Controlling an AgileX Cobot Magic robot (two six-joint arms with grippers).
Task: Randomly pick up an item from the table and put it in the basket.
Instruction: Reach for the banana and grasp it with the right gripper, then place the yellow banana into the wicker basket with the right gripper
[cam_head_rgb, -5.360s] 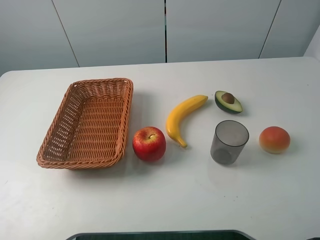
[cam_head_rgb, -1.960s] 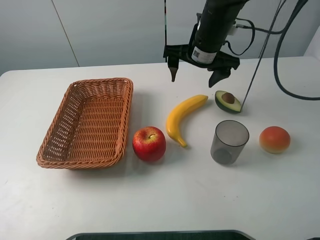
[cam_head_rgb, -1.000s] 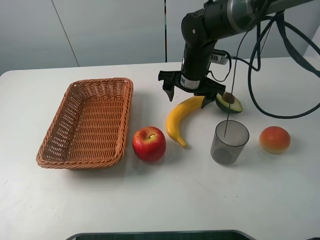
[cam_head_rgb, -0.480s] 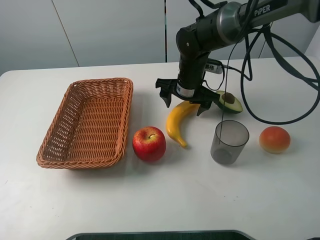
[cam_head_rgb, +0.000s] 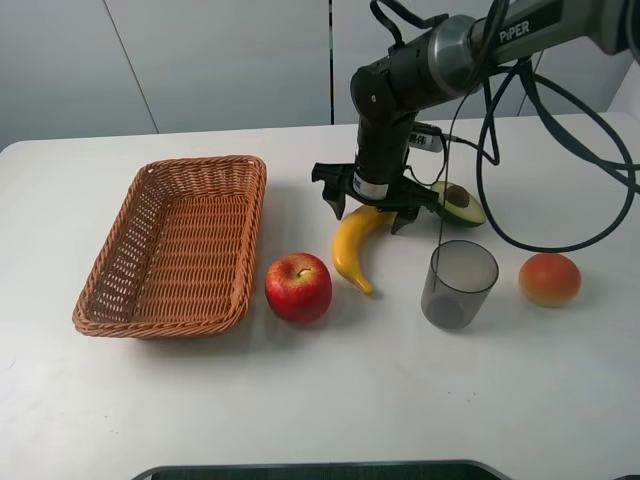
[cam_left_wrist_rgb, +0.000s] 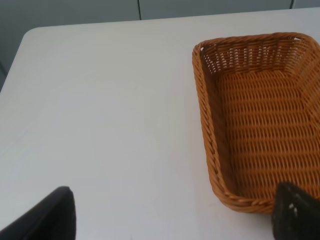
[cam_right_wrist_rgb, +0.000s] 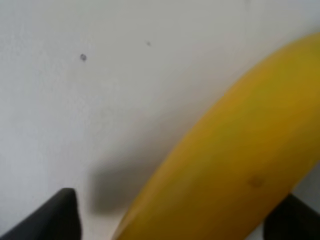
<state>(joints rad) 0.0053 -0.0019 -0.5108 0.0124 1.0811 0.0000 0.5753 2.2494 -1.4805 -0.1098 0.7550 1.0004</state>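
**High camera.** The right arm is reaching in from the far right side, and the right hand (cam_head_rgb: 368, 208) is pointing straight down over the far end of the banana (cam_head_rgb: 349, 248). Its two fingers are spread wide, one on each side of the fruit, and are gripping nothing. The banana is lying on the white tabletop (cam_head_rgb: 300, 400). Its long axis is running from the far tip under the hand towards the near stem end. The fingers are sitting roughly across that axis, so closing them looks like the next step. The avocado half (cam_head_rgb: 460, 203) is lying just beside the finger on the right side and could get nudged. The grey cup (cam_head_rgb: 458, 284) is standing near, with an orange-red fruit (cam_head_rgb: 549, 279) to the right of it. The red apple (cam_head_rgb: 298, 287) is sitting just beside the stem end. The basket (cam_head_rgb: 250, 225) is lying to the left, past the apple, so the carry will likely need to clear both the apple and the rim.

**Left wrist camera.** The left hand (cam_left_wrist_rgb: 172, 217) is hanging wide open and empty above bare tabletop (cam_left_wrist_rgb: 100, 100). The basket (cam_left_wrist_rgb: 205, 115) is lying ahead of it, with nothing visible inside. The banana is not showing here, so the right hand is the nearer one.

**Right wrist camera.** The banana (cam_right_wrist_rgb: 225, 165) is filling the view, blurred by closeness. The dark fingertips of the right hand (cam_right_wrist_rgb: 172, 217) are showing at either side, well apart. Whether they are touching the skin cannot be told.
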